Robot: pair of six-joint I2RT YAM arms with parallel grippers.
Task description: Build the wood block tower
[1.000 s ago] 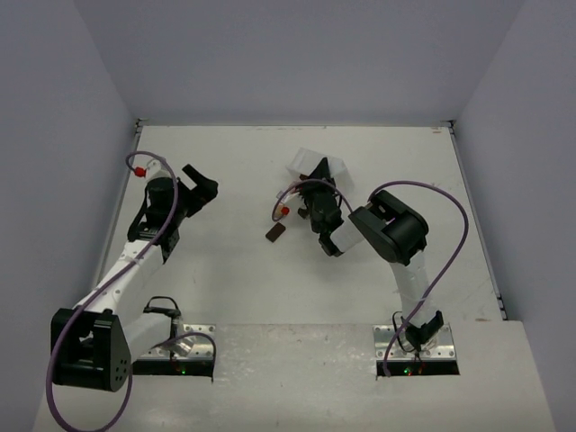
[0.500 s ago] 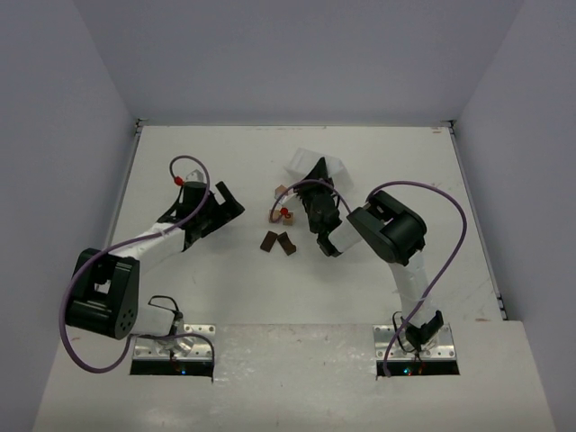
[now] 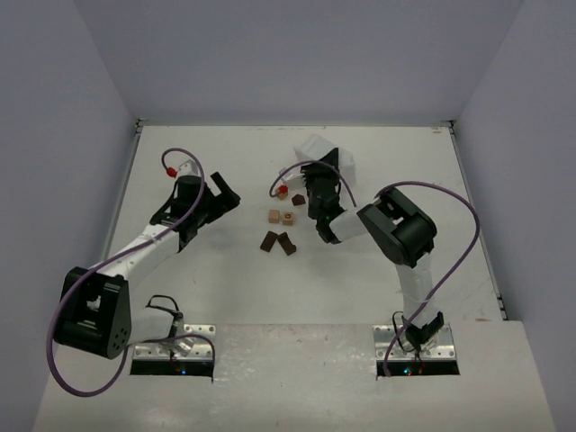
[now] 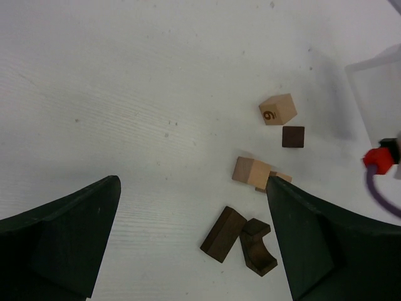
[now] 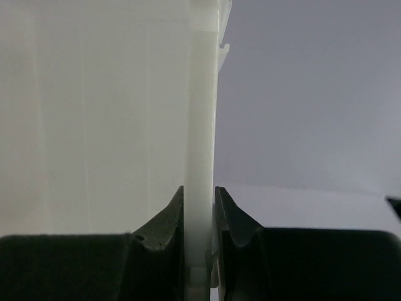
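well, the white bench [image 3: 225, 288] carries it all. the white tray [image 3: 335, 155] is held by one wall, the right fingers [image 3: 321, 183] narrowed tight onto it. the left fingers [image 3: 226, 193] stand wide with nothing between them. ahead of them, toward their right tip, the wood blocks [image 4: 250, 170] lie unstacked: two dark pieces [image 4: 223, 233] touching nearest, a plain tan block [image 4: 243, 169] beyond, then a dark cube [image 4: 292, 136] just beside a tan cube marked 6 [image 4: 277, 109].
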